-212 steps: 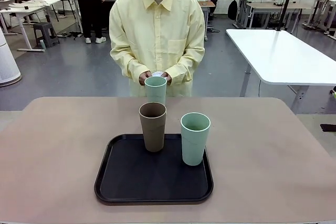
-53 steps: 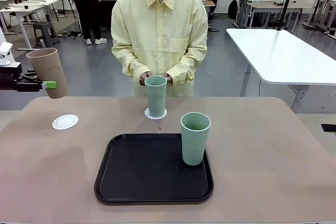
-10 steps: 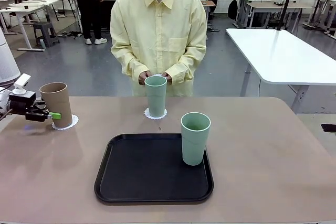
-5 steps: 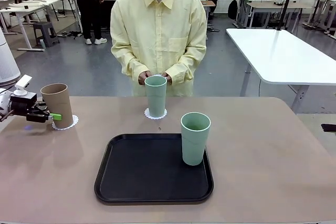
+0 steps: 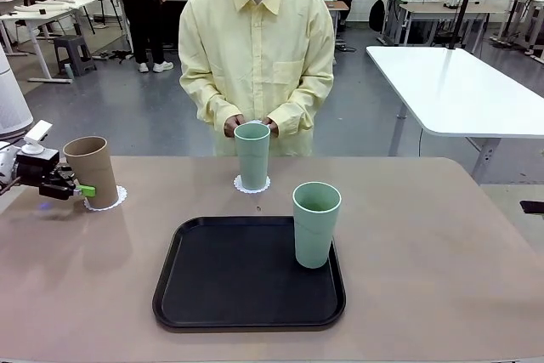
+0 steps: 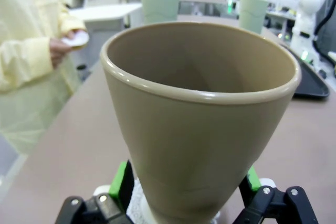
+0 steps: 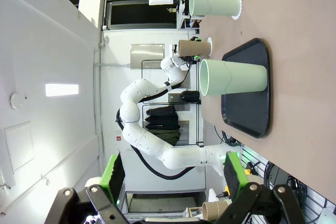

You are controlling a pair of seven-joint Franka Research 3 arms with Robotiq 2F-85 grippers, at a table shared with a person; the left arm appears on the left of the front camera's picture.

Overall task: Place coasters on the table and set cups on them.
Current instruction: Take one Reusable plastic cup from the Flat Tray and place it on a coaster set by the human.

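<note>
Two spread claws — left claw [image 5: 85,190] flanks brown cup [image 5: 93,169] on coaster [image 5: 116,200], right claw [image 7: 173,179] empty

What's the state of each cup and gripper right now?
brown cup: upright on the left coaster.
left gripper: jaws flank the brown cup's base; open, not gripping.
far mint cup: upright on the middle coaster, in front of the person.
near mint cup: upright on the black tray, no coaster.
right gripper: open, empty.

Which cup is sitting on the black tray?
The near green cup, on the tray. The far green cup and the brown cup stand on coasters instead.
</note>
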